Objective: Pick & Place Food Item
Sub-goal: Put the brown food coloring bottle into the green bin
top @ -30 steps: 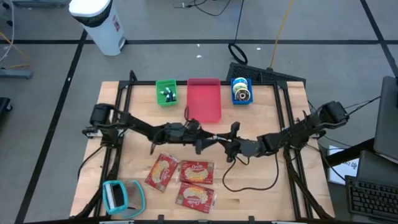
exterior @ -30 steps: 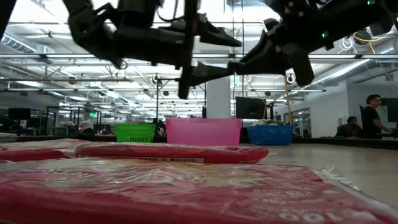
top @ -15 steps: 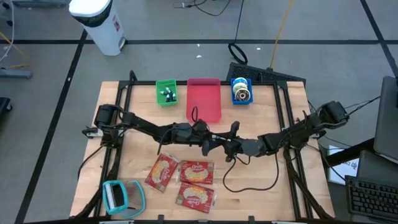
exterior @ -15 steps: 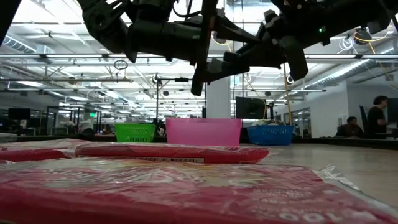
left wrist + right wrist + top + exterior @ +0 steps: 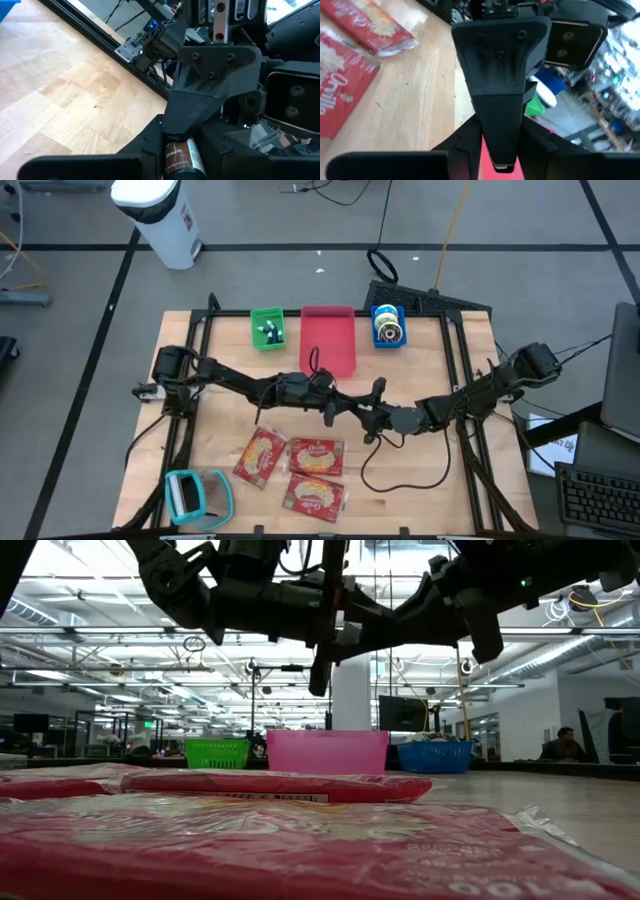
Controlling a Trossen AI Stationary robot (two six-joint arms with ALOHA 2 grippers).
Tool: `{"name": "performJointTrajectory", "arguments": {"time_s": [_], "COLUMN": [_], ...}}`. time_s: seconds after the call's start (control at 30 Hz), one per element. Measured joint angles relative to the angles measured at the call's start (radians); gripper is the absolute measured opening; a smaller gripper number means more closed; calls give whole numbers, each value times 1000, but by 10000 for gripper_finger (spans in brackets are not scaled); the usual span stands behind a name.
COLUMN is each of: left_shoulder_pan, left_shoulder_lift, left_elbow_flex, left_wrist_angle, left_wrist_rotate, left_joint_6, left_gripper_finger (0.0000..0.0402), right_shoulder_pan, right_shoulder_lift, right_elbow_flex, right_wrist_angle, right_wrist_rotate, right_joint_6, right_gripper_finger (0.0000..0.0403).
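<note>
Nearest, at the front edge of the wooden surface: one teal object by the left corner, and just beside it three red popcorn packets lying flat, one tilted, one square-on, and one closer to the edge. The low view looks across these packets from surface height. Next, right of the packets: a black cable looped loosely on the bare wood. Mid-surface, raised above the wood: the left hand and the right hand, each arm reaching in from its own side, the two meeting tip to tip near the centre. The left hand is pinching a small brown-labelled item, which sits between its two dark fingers and clear of the surface. The right hand stands directly against it, its dark finger housing touching or nearly touching the same item. Whether the right hand is spread or pressed together cannot be told. Farther back, in a row along the rear edge: a green bin with small contents, a pink bin, longest of the three, and a blue bin holding a round item. Farthest, on the floor beyond the left rear corner: a white waste can.
</note>
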Motion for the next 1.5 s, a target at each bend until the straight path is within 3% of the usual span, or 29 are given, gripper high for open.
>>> {"name": "performJointTrajectory", "arguments": {"time_s": [0.17,0.37,0.53,0.67,0.93,1.03,1.23,1.5], "left_shoulder_pan": [51,95,100,100,158,210,351,510], "left_shoulder_lift": [-33,-141,-258,-357,-516,-530,-520,-520], "left_elbow_flex": [-1,-2,-15,-105,-374,-432,-466,-467], "left_wrist_angle": [-24,-190,-323,-340,-338,-342,-372,-370], "left_wrist_rotate": [65,32,-91,-233,-588,-662,-668,-561], "left_joint_6": [15,107,257,328,305,251,138,108], "left_gripper_finger": [67,68,64,64,64,63,63,95], "right_shoulder_pan": [9,16,19,21,3,-10,-20,-23], "right_shoulder_lift": [-4,-85,-204,-287,-364,-363,-363,-363], "right_elbow_flex": [4,1,-6,-56,-171,-193,-198,-198], "right_wrist_angle": [11,-99,-257,-261,-125,-69,-62,-63], "right_wrist_rotate": [35,77,60,45,47,46,46,45], "right_joint_6": [140,249,369,410,401,380,377,379], "right_gripper_finger": [130,164,170,163,156,155,155,155]}}
